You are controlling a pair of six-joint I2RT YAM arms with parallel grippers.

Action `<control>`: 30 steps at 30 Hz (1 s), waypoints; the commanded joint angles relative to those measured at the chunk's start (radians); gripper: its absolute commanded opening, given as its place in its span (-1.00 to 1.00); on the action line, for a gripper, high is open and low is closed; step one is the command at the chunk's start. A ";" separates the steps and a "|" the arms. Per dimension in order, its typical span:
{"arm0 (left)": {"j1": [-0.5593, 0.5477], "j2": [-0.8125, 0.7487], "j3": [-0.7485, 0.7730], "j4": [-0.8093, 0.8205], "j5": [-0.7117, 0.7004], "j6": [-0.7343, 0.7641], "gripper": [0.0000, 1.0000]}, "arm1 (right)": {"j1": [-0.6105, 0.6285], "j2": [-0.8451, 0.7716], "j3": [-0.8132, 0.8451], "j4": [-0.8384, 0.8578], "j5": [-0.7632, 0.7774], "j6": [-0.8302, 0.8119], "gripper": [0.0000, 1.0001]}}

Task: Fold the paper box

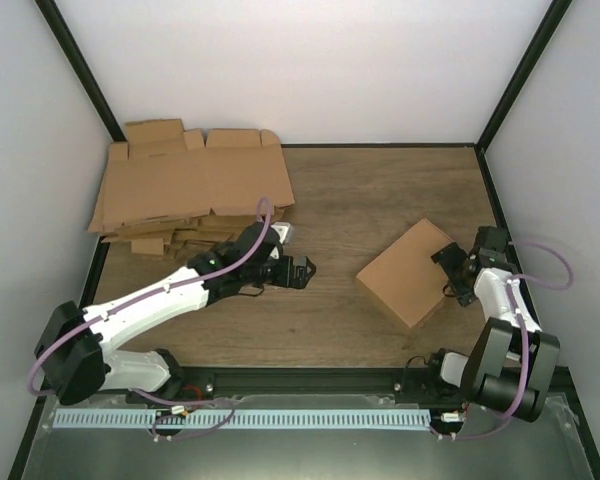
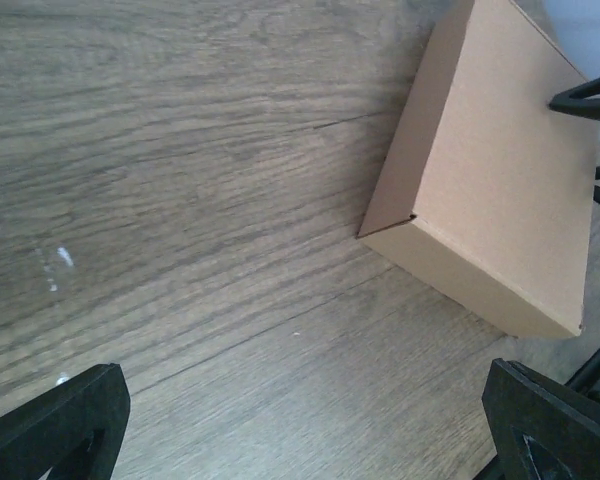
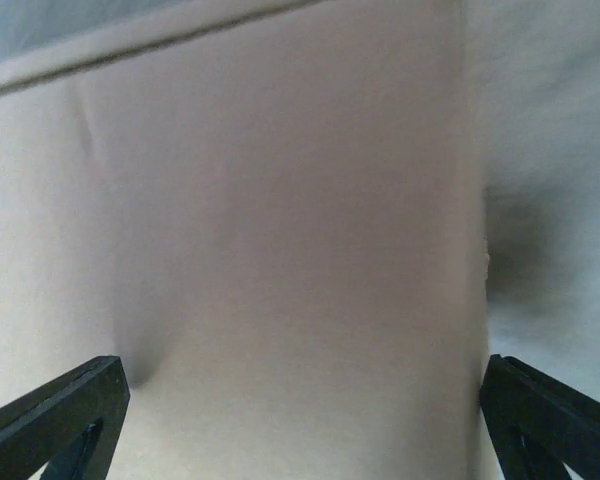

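The paper box (image 1: 410,272) lies closed on the wooden table (image 1: 360,200), right of centre, a plain brown shallow rectangle turned at an angle. In the left wrist view the box (image 2: 490,170) is at the upper right, resting flat. My left gripper (image 1: 300,268) hovers open over bare table a little left of the box, its jaws wide apart (image 2: 300,440) with nothing between them. My right gripper (image 1: 456,274) is at the box's right edge, open. In the right wrist view the blurred cardboard (image 3: 300,250) fills the space ahead of the wide-spread jaws (image 3: 300,430).
A pile of flat brown cardboard blanks (image 1: 190,185) sits at the back left against the wall. Black frame rails border the table. The right gripper's fingertips (image 2: 585,100) show past the box in the left wrist view.
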 commanded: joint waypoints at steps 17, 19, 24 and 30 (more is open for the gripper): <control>0.047 -0.182 -0.082 -0.076 -0.126 0.034 1.00 | 0.382 0.249 0.416 0.198 -0.055 -0.347 1.00; 0.057 -0.203 -0.073 -0.108 -0.148 0.050 1.00 | 0.479 0.206 0.411 0.150 -0.020 -0.345 1.00; 0.094 -0.247 -0.053 -0.167 -0.186 0.091 1.00 | 0.744 0.192 0.381 0.086 -0.058 -0.302 0.89; 0.138 -0.291 -0.047 -0.189 -0.208 0.113 1.00 | 1.054 0.278 0.381 0.132 -0.085 -0.218 0.87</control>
